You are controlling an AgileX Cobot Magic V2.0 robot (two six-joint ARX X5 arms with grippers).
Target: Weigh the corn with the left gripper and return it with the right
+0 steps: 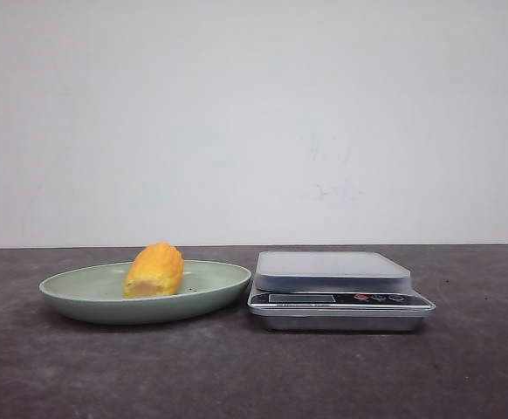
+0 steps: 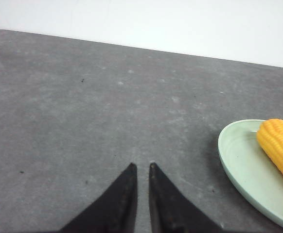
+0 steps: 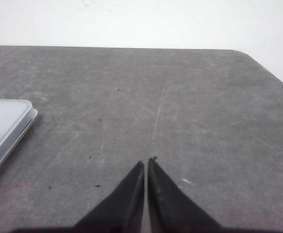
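The corn (image 1: 154, 271) is a stubby yellow-orange cob lying in the green plate (image 1: 79, 292) at the left of the table. A silver kitchen scale (image 1: 332, 271) with an empty platform stands right of the plate. In the left wrist view the corn (image 2: 280, 145) and the plate (image 2: 241, 165) show at the edge, off to the side of my left gripper (image 2: 141, 166), which is shut and empty over bare table. My right gripper (image 3: 146, 161) is shut and empty over bare table, with a corner of the scale (image 3: 5, 128) to its side. Neither gripper shows in the front view.
The table is dark grey with a white wall behind it. Its far corner (image 3: 243, 52) shows rounded in the right wrist view. The scale's display and buttons (image 1: 341, 298) face the front.
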